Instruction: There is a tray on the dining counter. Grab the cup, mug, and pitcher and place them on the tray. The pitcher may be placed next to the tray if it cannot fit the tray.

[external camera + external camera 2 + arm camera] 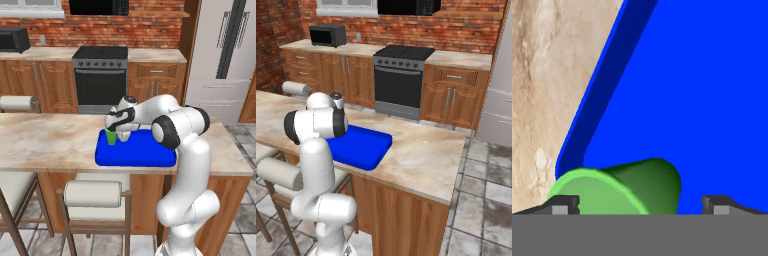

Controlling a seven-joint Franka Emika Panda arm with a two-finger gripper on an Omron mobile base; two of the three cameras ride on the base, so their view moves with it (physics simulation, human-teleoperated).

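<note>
Arm (187, 150): rises from the base at 5 o'clock in the left base view, bends at a dark elbow joint, then reaches level toward 9 o'clock.
Wrist: turned down, hand pointing at a slant toward the surface below.
Gripper (642, 204): jaws spread wide, fingertips (562, 205) at 7 and 5 o'clock of the hand view, gripping nothing.
Gripper in left base view (116, 131): hangs low, at 10 o'clock from the elbow.

Green cup (111, 136) upright on blue tray (145, 156)

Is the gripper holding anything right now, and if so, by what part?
Nothing is held. The gripper stands open around the cup, its fingertips spread wide to either side; the cup stands on the tray.
</note>
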